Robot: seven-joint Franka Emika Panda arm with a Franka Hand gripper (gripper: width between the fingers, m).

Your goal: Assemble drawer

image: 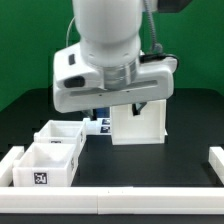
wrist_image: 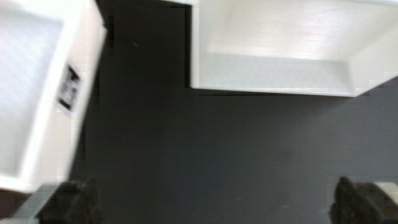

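The tall white housing stands on the black table just behind and under my hand. In the wrist view its open cavity faces the camera. Two open-topped white trays lie at the exterior view's left, one farther back and one in front with a tag on its front wall. One tray with a tag on its side shows in the wrist view, beside the housing with a dark gap between them. My gripper is open and empty over bare black table, its fingertips wide apart.
Long low white border rails run along the front, the exterior view's right and left. A bit of the marker board shows between the trays and the housing. A green wall stands behind.
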